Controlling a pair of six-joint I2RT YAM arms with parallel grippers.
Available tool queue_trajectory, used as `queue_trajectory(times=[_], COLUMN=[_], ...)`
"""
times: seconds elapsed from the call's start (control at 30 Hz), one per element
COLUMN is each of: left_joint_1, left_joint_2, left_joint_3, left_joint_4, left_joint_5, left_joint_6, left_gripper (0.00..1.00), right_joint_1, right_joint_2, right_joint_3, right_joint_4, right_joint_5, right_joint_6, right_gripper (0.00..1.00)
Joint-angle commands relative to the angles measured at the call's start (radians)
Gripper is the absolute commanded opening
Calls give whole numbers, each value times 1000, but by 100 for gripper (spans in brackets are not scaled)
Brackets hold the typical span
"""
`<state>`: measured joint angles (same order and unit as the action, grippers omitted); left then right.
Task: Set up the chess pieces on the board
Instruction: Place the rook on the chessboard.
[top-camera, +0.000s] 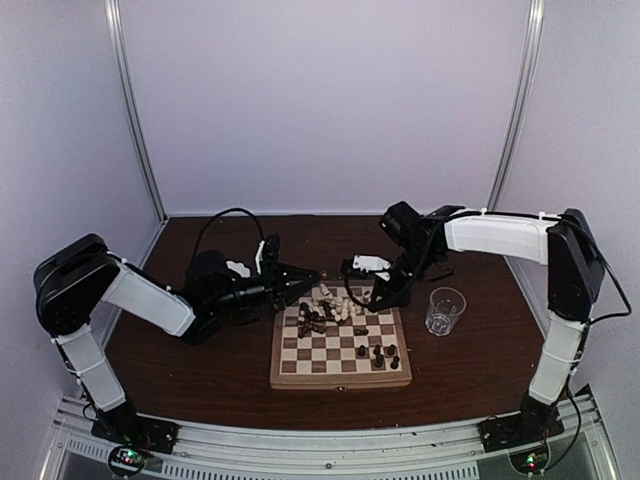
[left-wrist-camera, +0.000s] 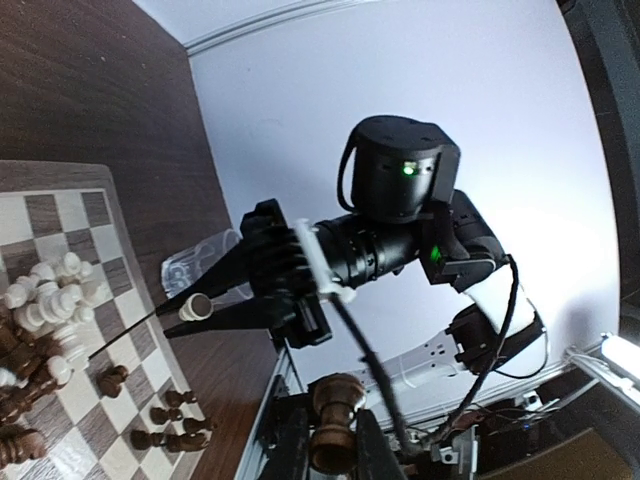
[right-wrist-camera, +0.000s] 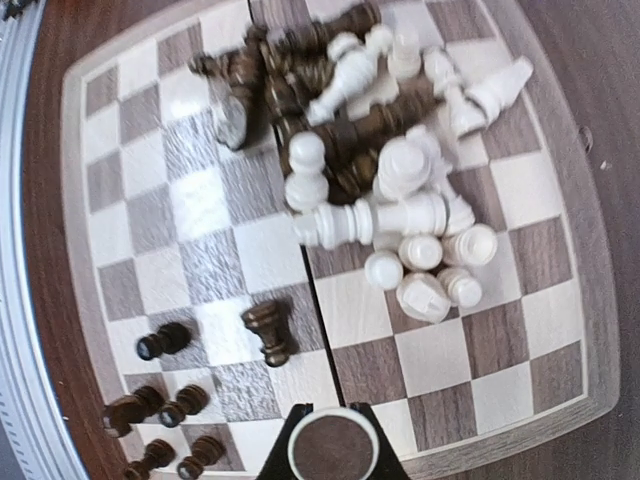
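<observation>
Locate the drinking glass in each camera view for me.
Top external: glass on the table, right of the board.
Left wrist: glass left of centre, beside the board's edge.
Right wrist: not in view.
Shared landmark: the heap of white pieces on the board.

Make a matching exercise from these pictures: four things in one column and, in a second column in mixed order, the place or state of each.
Things
1. drinking glass
2. left end effector
3. right end effector
4. heap of mixed chess pieces

Places or states
A. shut on a cream chess piece
B. lies on the far half of the board
C. stands on the table, right of the board
D. shut on a dark chess piece

Pairs: 1-C; 2-D; 3-A; 4-B
</observation>
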<state>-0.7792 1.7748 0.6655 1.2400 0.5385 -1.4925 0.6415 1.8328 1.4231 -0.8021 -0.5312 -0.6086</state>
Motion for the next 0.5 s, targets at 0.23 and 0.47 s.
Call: queue_trajectory(times=[0.23, 0.47], left_joint_1=[6, 6], left_joint_2=[-428, -476], left_joint_3=[154, 194], left_joint_4=[-1066, -1187], left_joint_5=[-138, -182], left_joint_6=[633, 709], left_gripper=[2, 1], right_joint_1=[6, 26], right_joint_2=[103, 169], right_joint_3=[8, 61], right_joint_4=[-57, -74], right_joint_5=[208, 219], right_joint_6=[-12, 2], right_gripper=[6, 7])
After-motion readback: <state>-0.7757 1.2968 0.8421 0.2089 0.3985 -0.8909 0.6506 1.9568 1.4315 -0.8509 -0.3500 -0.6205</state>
